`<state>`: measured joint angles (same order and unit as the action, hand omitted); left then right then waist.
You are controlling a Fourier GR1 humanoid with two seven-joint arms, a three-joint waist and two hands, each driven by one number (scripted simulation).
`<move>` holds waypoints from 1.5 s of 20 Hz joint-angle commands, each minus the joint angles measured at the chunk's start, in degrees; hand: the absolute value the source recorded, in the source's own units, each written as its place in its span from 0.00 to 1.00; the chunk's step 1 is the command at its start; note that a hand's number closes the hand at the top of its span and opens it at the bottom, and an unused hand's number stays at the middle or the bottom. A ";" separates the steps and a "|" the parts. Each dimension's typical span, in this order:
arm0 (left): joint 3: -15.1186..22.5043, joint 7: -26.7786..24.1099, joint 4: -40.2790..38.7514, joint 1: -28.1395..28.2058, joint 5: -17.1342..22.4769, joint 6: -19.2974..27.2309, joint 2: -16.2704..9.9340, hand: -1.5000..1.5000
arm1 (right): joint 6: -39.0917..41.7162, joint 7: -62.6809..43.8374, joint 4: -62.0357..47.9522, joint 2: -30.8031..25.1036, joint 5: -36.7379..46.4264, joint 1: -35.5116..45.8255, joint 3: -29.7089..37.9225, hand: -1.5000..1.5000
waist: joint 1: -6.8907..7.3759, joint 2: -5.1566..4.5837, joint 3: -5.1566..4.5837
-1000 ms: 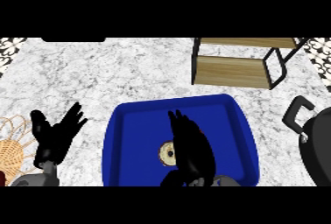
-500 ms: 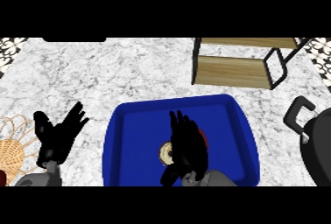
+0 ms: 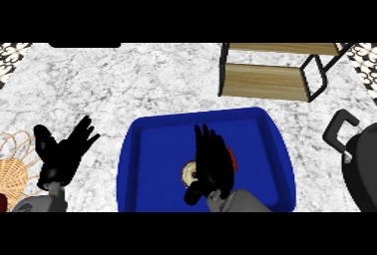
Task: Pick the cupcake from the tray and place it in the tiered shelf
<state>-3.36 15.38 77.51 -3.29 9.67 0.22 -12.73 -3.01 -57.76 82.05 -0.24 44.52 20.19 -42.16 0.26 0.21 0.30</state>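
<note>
Head view of a marble counter (image 3: pixel 147 79) with a blue tray (image 3: pixel 158 164) lying near its front edge. Right hand (image 3: pixel 212 162) is stretched over the middle of the tray, fingers straight and pointing away from the robot, thumb angled down to the left; it lies on top of the cupcake (image 3: pixel 190 172), of which only a pale rounded edge at the hand's left and a thin red strip at its right can be seen. Whether the palm touches the cupcake cannot be told, and no finger is visibly curled round it. Cupcake sits in the tray, roughly central and toward the near side. Left hand (image 3: pixel 63 152) rests open at the lower left, fingers spread and pointing up, over bare counter beside the tray and holding nothing. Tiered shelf (image 3: pixel 269 74), with wooden boards in a dark metal frame, stands at the upper right, well apart from the tray. Wicker basket (image 3: pixel 13 169) shows at the left edge, just beside the left hand. Dark pot (image 3: pixel 361 164) with a looped handle sits at the right edge, near the tray.
</note>
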 commanded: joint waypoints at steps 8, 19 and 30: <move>0.57 2.42 2.01 0.44 -1.64 0.93 1.30 0.50 | 4.41 8.28 -12.42 0.23 -7.27 3.89 -2.76 1.00 | 0.82 -0.53 -0.28; 0.10 -0.88 -0.19 2.72 -3.24 0.85 3.54 0.50 | -5.61 10.53 -5.69 0.22 -7.76 2.05 -10.23 1.00 | 0.03 -0.17 -0.29; -0.21 -3.10 -3.67 1.82 -4.28 0.13 4.00 0.50 | 1.45 16.54 8.23 -9.91 -11.42 6.85 9.07 1.00 | -0.91 -0.14 -0.32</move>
<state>-4.62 15.59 78.62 -2.49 7.28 -0.19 -10.55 -2.44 -42.58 83.89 -6.56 33.86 26.92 -37.46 -0.07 0.27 0.30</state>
